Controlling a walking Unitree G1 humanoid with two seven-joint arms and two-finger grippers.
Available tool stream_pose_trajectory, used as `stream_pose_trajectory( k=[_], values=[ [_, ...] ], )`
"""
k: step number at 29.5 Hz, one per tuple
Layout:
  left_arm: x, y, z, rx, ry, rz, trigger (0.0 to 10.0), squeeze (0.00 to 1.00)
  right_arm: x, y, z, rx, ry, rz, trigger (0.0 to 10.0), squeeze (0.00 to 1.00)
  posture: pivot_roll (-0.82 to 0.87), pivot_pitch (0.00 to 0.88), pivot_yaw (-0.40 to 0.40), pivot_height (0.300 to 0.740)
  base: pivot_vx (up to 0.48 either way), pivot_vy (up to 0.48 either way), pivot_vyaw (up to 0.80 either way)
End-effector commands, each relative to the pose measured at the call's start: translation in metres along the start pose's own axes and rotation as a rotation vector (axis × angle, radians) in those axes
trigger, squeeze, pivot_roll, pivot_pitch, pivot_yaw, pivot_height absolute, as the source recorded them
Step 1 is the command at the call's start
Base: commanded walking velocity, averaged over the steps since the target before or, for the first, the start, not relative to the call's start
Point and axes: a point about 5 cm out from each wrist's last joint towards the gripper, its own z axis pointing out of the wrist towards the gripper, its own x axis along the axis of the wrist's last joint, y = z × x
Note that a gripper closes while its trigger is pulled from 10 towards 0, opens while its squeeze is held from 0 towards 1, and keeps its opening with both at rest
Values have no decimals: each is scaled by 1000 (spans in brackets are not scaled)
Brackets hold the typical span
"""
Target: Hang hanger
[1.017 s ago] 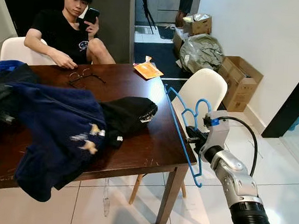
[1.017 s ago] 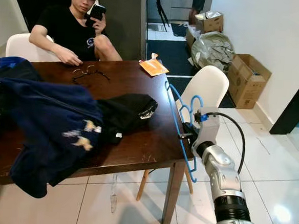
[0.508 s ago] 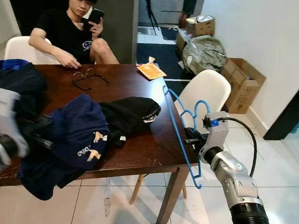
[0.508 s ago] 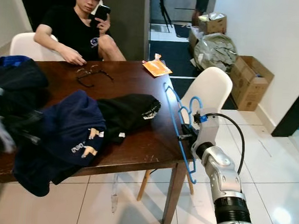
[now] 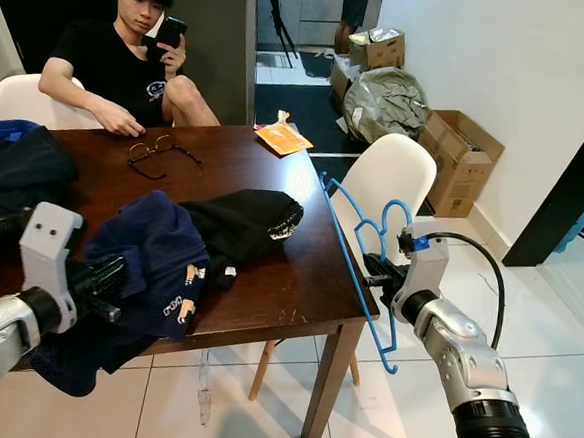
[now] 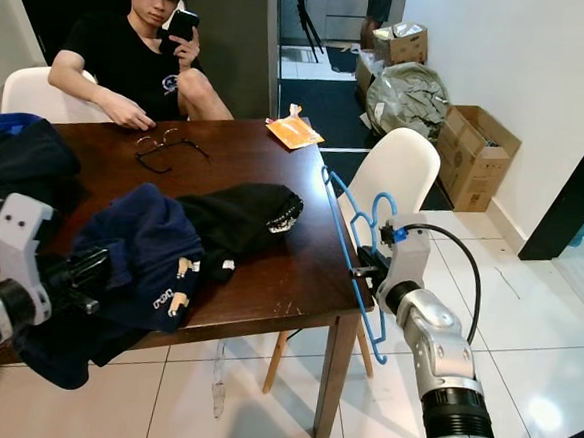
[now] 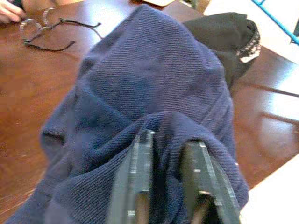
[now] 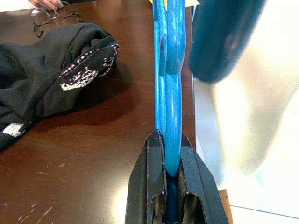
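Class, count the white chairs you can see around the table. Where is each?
2. One chair stands at the table's right side behind the blue hanger; another chair is under the seated person. Others may be hidden.

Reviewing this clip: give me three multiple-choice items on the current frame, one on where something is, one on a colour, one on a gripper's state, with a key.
1. Where do the glasses lie?
A. on the table, in front of the person
B. on the floor
C. on the white chair

2. What colour is the hanger?
A. red
B. blue
C. white

3. What is the left gripper doing?
A. hanging open over the floor
B. holding the hanger
C. pinching the navy garment

Key: 1 A, they rest on the wood by the person's hand. 2 B, its wire is bright blue in the right gripper. 3 C, navy cloth sits between its fingers.
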Motion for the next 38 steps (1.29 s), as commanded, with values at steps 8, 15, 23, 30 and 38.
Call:
stream_pose_trajectory(
  k=[8, 15, 23, 30, 38],
  values=[
    [20, 1, 3, 66, 11, 244, 10000, 1000, -1, -1, -2, 7, -10, 2, 10000, 0, 80, 0, -13, 740, 0, 0, 0],
    [12, 12, 9, 3, -13, 247, 10000, 361, -1, -2, -2, 7, -9, 3, 10000, 0, 76, 0, -11, 740, 0, 0, 0],
    [-4, 21, 12, -64, -82, 286, 4078, 180, -1, -3, -2, 4, -7, 5, 10000, 0, 75, 0, -9, 740, 0, 0, 0],
    [-3, 18, 9, -61, -96, 315, 0, 173, 0, -2, -1, 1, -7, 9, 10000, 0, 79, 0, -11, 740, 0, 0, 0],
    [14, 13, 7, -69, -59, 343, 0, 110, -1, -2, 0, -1, -7, 13, 10000, 0, 83, 0, -11, 740, 0, 0, 0]
  ],
)
